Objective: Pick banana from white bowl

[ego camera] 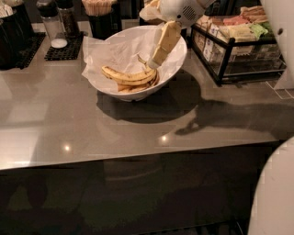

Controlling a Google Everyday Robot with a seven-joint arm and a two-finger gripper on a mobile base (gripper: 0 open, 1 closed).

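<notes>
The white bowl [177,58], lined with crinkled white paper, stands at the back middle of the grey counter. A small pile of bananas lies in its near half. The speckled yellow banana [130,76] lies on top, curved, with its stem end pointing right. My gripper [151,63] reaches over the bowl from the upper right. Its beige tip is at the stem end of the bananas in view, but still well above them. The bananas rest in the bowl.
A black wire basket [229,50] of snack packets stands right of the bowl. Shakers [54,25] on a black mat and a dark cup of sticks [98,13] stand behind it. A white robot part [275,193] fills the lower right. The counter's front edge runs across the middle.
</notes>
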